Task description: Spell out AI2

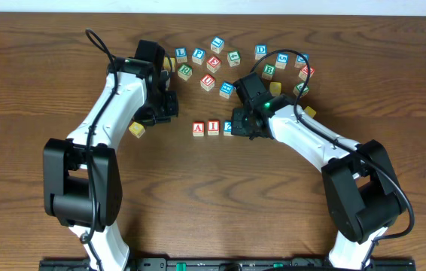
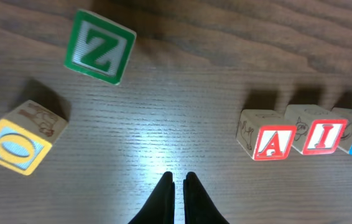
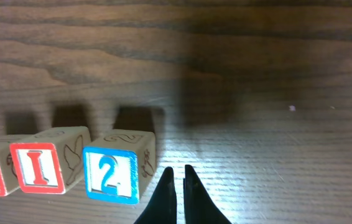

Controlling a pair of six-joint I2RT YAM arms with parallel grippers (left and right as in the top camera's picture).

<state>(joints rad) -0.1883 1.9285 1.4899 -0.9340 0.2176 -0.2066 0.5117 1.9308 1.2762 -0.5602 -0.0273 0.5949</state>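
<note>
— Item: left end effector (image 2: 177,180)?
— Fingers pressed together, holding nothing. Z cube (image 2: 99,46) ahead and left of it, askew; yellow O cube (image 2: 17,143) to its left; A (image 2: 272,143) to its right.
— Item: right end effector (image 3: 177,171)?
— Closed, empty. 2 (image 3: 109,174) just beside its left finger; I (image 3: 36,167) next, A furthest left, all in one row on the bench (image 3: 275,124).
— Surroundings?
— Loose lettered cubes (image 1: 228,64) scattered beyond both tips.

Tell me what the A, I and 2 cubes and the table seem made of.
A cube, I cube and 2 cube: likely wood, pale bare sides with line drawings, painted faces. Table: wood or wood-look laminate; grain shows, slight sheen under the light.
</note>
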